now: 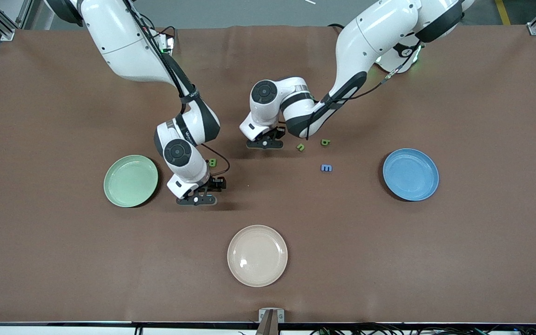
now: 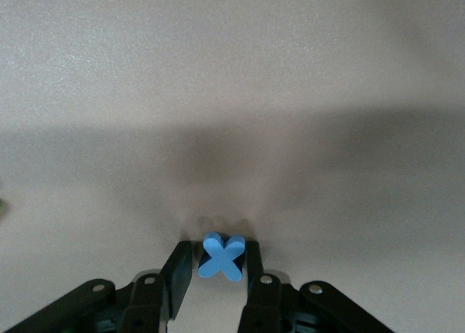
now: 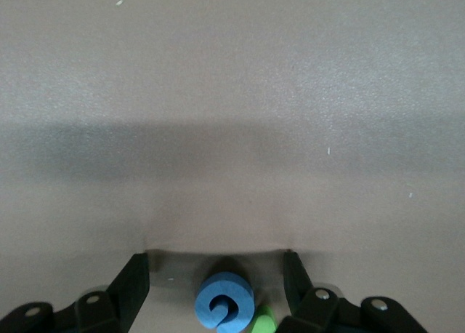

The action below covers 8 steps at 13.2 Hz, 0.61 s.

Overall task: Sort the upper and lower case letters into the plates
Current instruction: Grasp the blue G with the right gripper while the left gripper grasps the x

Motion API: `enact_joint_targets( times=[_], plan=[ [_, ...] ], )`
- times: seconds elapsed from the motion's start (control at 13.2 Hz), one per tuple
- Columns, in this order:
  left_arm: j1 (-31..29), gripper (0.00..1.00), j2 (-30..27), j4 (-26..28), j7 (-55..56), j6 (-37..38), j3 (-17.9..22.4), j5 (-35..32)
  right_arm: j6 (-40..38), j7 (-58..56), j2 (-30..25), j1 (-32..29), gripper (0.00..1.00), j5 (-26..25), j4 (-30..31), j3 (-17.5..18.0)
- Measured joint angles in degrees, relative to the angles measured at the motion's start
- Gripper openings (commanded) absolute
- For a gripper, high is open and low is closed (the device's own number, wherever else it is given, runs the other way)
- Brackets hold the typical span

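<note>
My left gripper (image 1: 264,143) is down at the table's middle, its fingers (image 2: 179,264) closed against a small blue x (image 2: 221,256). My right gripper (image 1: 197,199) is low beside the pale green plate (image 1: 130,180), open wide around a round blue capital (image 3: 225,302), a G or a Q, lying flat. A green letter (image 3: 263,322) touches that capital. In the front view a green B (image 1: 212,162), green n (image 1: 300,147), green b (image 1: 325,142) and blue m (image 1: 326,168) lie on the table. The blue plate (image 1: 410,174) is at the left arm's end. Both plates are empty.
A cream-beige plate (image 1: 257,255) sits empty near the table's front edge, nearer the front camera than both grippers. The brown table cover (image 1: 389,260) is bare around the plates. Other letters are hidden under the arms.
</note>
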<state>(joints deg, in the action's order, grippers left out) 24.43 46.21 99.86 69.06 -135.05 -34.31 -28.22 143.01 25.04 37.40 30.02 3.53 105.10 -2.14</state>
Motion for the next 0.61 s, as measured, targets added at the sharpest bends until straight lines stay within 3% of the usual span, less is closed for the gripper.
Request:
enact_joint_targets(
  times=[0.23,0.61],
  plan=[
    [0.0,0.12,-0.1,-0.1,0.0,0.1,0.0,0.0,0.2,0.0,0.2,0.0,0.82,0.0,0.4,0.0],
    [-0.7,0.09,-0.1,-0.4,0.2,0.9,0.0,0.0,0.1,0.0,-0.1,0.0,0.79,0.0,0.8,0.0]
  ],
)
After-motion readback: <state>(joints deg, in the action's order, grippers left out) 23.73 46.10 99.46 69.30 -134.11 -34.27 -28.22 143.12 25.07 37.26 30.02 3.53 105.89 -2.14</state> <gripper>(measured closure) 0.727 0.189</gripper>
